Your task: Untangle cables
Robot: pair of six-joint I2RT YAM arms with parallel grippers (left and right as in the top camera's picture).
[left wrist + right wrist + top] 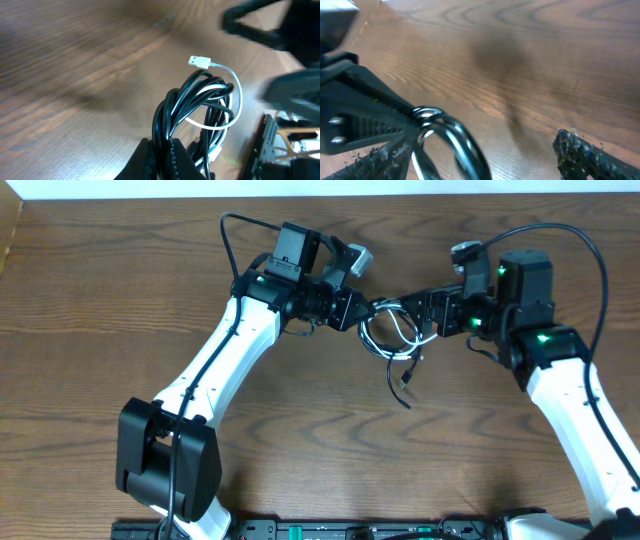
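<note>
LEFT: left gripper (170, 154) clenched on black cable (172, 107) loops | RIGHT: right gripper (480, 146) released, jaws spread wide, a loop between them | CABLES: white cable (235, 95) wound through black coil, held between both grippers over counter (300, 440) | white plug protrudes from coil

One table (90, 300), everything else coming in twos.
One black cable (161, 117), one white cable (200, 62), one left gripper (368, 311) and one right gripper (412, 316) are showing.
</note>
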